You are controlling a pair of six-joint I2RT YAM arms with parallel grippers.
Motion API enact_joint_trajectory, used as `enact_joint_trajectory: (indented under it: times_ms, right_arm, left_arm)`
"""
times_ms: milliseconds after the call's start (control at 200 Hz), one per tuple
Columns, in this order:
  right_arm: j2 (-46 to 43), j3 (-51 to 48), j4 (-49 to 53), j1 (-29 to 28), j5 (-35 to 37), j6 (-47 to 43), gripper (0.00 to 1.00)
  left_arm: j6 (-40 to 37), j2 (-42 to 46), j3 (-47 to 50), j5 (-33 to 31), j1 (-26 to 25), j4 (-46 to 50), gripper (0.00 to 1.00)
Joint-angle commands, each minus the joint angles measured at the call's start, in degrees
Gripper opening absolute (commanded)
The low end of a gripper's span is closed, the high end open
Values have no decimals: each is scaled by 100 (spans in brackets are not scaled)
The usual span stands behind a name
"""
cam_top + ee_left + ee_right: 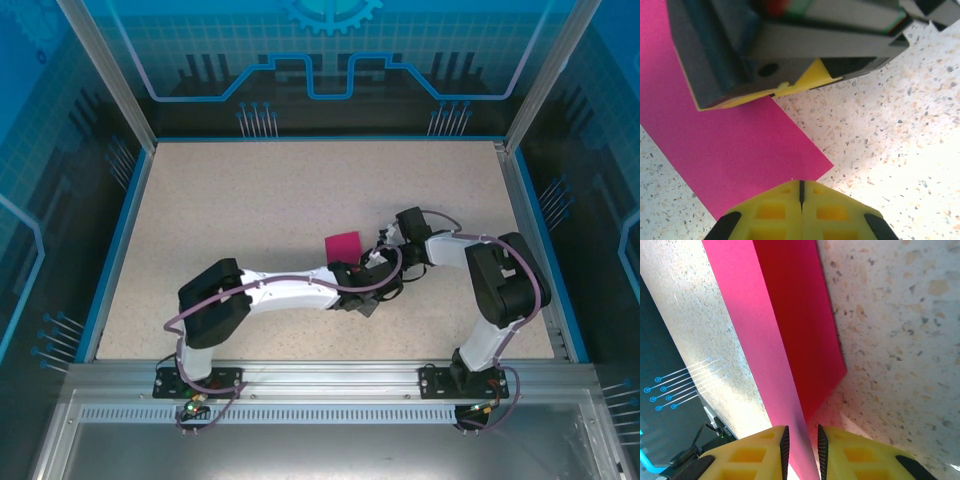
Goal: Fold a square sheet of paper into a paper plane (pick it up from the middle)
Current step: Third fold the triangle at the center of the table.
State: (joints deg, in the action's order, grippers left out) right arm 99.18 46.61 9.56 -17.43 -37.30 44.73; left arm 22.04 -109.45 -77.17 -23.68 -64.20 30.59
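Note:
The square sheet of paper (343, 244) is magenta-pink and lies mid-table, partly folded. In the right wrist view a lighter flap (752, 315) rises from the darker part (805, 315) that lies flat, and it runs up between the yellow pads of my right gripper (803, 432), which is part open. In the left wrist view the paper (730, 150) lies flat, one corner pointing right. My left gripper (801, 186) is shut, its tips at the paper's near edge beside that corner; I cannot tell whether paper is pinched. The right gripper's dark body (790, 45) hangs just beyond. From above, both grippers (362, 268) (376, 254) meet at the paper's right side.
The speckled beige table (250, 200) is bordered by a blue rim and aluminium posts, with blue patterned walls (320, 60) behind. Both arms bend inward from their bases at the near edge, their wrists and cables crowded together just right of centre.

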Motion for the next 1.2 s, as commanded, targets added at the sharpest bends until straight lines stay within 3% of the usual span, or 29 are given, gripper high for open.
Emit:
enact_joint_trajectory:
  times_ms: [0, 150, 305, 430, 650, 1005, 1195]
  right_arm:
    - [-174, 143, 220, 90, 32, -131, 25]
    - [-219, 164, 224, 93, 12, -139, 23]
    - [-230, 155, 55, 82, -220, -18, 20]
    - [-232, 164, 35, 91, -308, -19, 19]
    - [-140, 180, -85, 77, -531, 61, 19]
    - [-146, 143, -88, 75, -524, 54, 19]
    - [-152, 137, -60, 74, -479, 45, 19]
  left_arm:
    - [-117, 411, 242, 444, 225, -328, 1]
    - [-242, 623, 430, 763, 395, -474, 1]
    - [-408, 688, 521, 1086, 362, -556, 31]
    - [-426, 559, 493, 1036, 256, -550, 45]
    - [-364, 88, 97, 393, 7, -197, 56]
    - [-166, -34, -12, -437, -83, 0, 54]
    - [-172, 18, 8, -584, -83, -27, 33]
